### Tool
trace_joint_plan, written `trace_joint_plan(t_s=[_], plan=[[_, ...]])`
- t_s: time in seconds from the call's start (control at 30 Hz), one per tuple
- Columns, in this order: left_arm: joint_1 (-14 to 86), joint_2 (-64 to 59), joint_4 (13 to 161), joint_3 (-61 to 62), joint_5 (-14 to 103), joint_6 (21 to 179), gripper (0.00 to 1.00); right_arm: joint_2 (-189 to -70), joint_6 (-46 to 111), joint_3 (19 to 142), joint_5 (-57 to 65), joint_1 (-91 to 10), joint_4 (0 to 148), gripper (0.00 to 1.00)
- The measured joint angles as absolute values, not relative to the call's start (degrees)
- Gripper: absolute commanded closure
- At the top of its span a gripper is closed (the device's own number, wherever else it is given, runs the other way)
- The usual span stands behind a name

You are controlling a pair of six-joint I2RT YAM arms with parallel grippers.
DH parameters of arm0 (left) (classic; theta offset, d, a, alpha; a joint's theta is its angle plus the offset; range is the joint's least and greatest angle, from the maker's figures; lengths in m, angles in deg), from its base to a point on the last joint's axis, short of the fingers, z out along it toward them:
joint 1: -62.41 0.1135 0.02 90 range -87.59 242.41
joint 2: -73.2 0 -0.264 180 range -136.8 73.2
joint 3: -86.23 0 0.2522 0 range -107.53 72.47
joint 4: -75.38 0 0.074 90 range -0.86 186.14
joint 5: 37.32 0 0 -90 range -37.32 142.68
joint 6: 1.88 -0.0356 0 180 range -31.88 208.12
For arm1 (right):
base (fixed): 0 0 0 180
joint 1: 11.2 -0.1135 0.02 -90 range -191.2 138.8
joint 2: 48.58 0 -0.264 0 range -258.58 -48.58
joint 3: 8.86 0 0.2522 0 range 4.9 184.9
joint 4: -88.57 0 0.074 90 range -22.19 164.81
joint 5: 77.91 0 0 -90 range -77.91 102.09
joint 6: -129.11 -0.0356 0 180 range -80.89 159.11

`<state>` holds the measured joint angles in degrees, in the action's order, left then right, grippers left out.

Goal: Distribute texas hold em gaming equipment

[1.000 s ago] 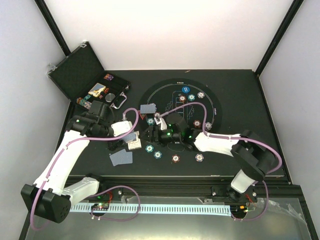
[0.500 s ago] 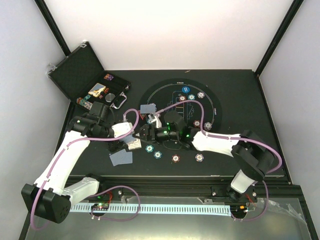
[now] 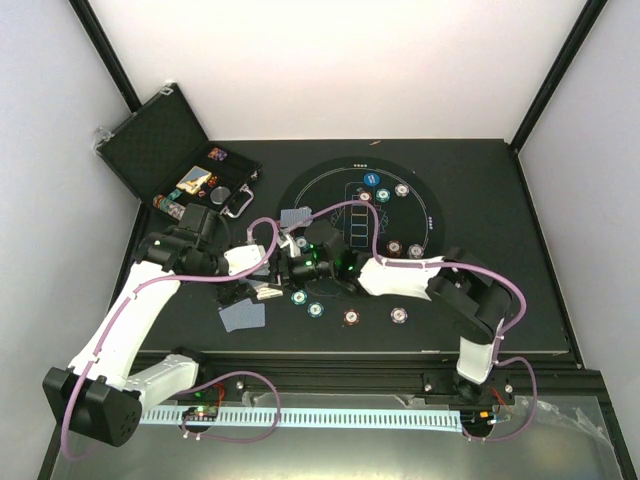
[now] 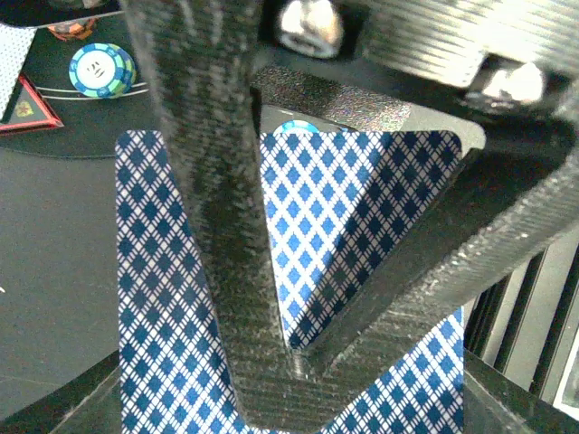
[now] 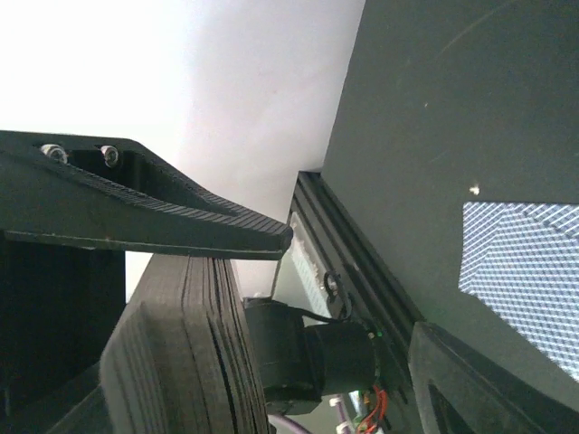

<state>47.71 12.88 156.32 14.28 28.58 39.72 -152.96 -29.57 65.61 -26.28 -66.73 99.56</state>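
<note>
My left gripper (image 3: 257,287) is shut on a small deck of playing cards (image 3: 267,291) at the mat's left edge. In the left wrist view its fingers (image 4: 213,226) meet over the blue-diamond card back (image 4: 163,298), gripper (image 4: 294,357). My right gripper (image 3: 284,270) reaches in from the right, right up against that deck. Its jaws stand apart, gripper (image 5: 353,289), with the upper finger (image 5: 154,212) lying over a dark layered stack (image 5: 181,353). Loose cards lie face down below (image 3: 243,317) and above (image 3: 296,217). Chips (image 3: 299,297) sit around the mat.
The open black case (image 3: 160,140) with more pieces stands at the back left. The round printed mat (image 3: 300,190) carries several chips (image 3: 383,195). A teal chip (image 4: 101,70) and a red triangle marker (image 4: 27,104) show beyond the deck. The table's front rail (image 5: 362,262) is close.
My right gripper has moved a little further left beside the deck in the left gripper. The left arm and its cards have stayed put.
</note>
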Motion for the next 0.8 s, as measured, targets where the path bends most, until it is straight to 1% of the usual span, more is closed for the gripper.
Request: trace_joint_plan(t_s=[0.17,0.33,0.4,0.47,0.6,0.73,0.8], plan=[[47.71,13.02,156.45,14.32,28.47,39.52,0.98,-153.99,-30.97,65.52,-27.13,-66.40,102.12,0.36],[47.71,13.23,156.41,14.34,28.41,39.17,0.98,-153.38,-32.13,62.84,-28.12,-64.89,106.01,0.43],[47.71,13.23,156.45,14.34,28.41,39.13,0.98,-152.50,-32.26,61.59,-28.27,-64.28,106.86,0.48],[47.71,13.23,156.41,14.34,28.41,39.10,0.98,-151.45,-32.11,60.63,-28.45,-63.52,107.08,0.55],[47.71,13.23,156.38,14.34,28.30,39.10,0.99,-149.66,-31.41,60.08,-28.32,-63.01,106.14,0.66],[47.71,13.23,156.43,14.39,28.30,39.10,0.98,-148.09,-30.45,59.93,-27.73,-62.84,104.37,0.80],[47.71,13.23,156.45,14.39,28.32,39.08,0.98,-147.02,-29.81,59.75,-27.31,-62.80,103.36,0.86]])
